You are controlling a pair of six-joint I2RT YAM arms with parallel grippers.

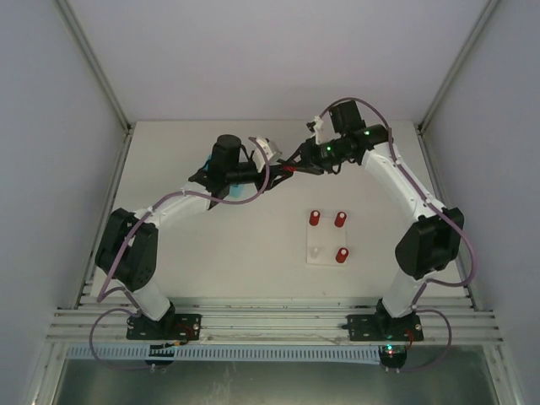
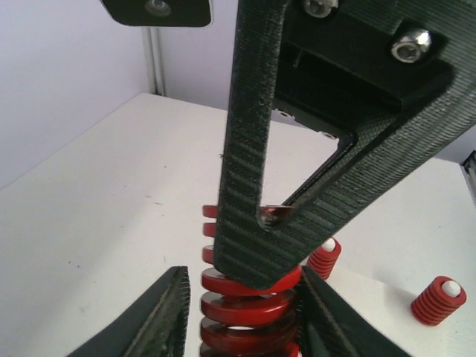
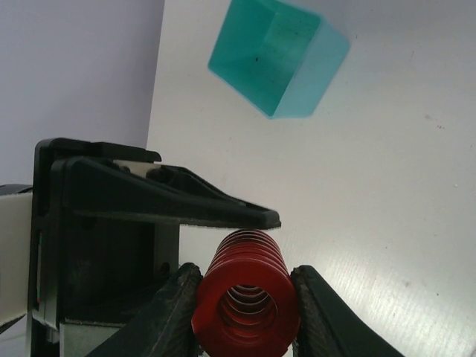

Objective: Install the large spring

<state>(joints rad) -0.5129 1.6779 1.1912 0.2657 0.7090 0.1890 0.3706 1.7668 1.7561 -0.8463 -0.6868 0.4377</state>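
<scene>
Two claws, one red spring (image 3: 244,294)
My right claw (image 3: 245,277) squeezes it at 12 o'clock over the table (image 1: 211,253); my left claw (image 2: 242,277) sits around it, grip I cannot tell.

Both arms reach to the far middle of the table (image 1: 211,253), the left gripper (image 1: 272,175) and right gripper (image 1: 295,165) nose to nose, a sliver of the big spring (image 1: 289,170) red between them; nearer, a white plate (image 1: 326,258) carries three small springs (image 1: 341,219)
</scene>
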